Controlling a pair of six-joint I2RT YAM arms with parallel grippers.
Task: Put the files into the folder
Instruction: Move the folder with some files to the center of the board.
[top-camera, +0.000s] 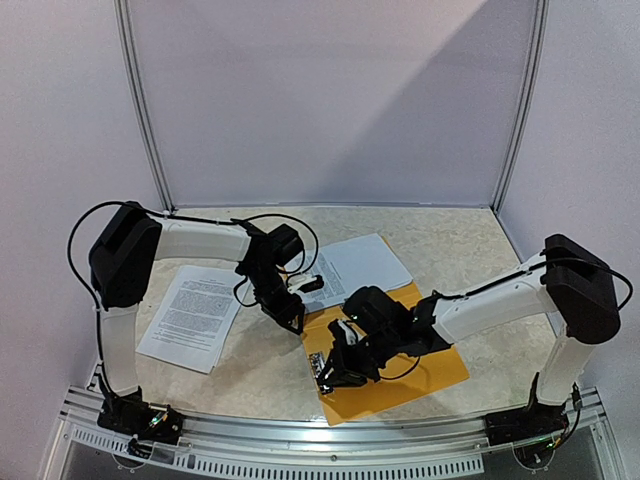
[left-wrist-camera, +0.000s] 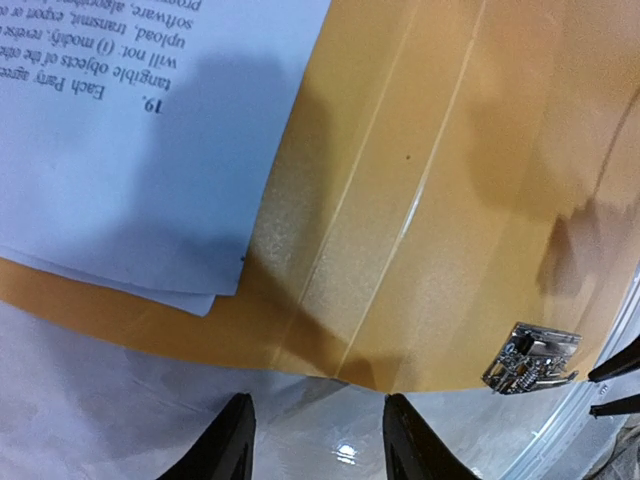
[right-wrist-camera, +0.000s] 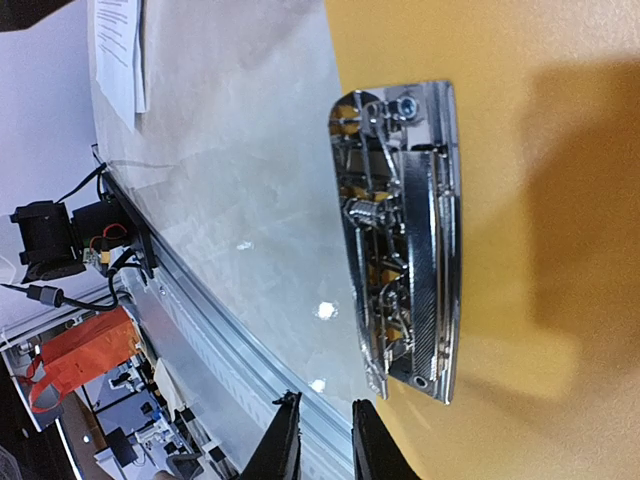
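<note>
The left hand is hovering tilted down just off the left edge of the flat orange-yellow plastic folder, its black fingers standing half apart and gripping nothing. The right hand is reaching in low beside the folder's silver metal clip, holding nothing (only a thin gap is showing between its fingers). White printed paper sheets are overlapping the folder's far edge. A second paper stack is lying on the bench left of the folder, apart from it.
</note>
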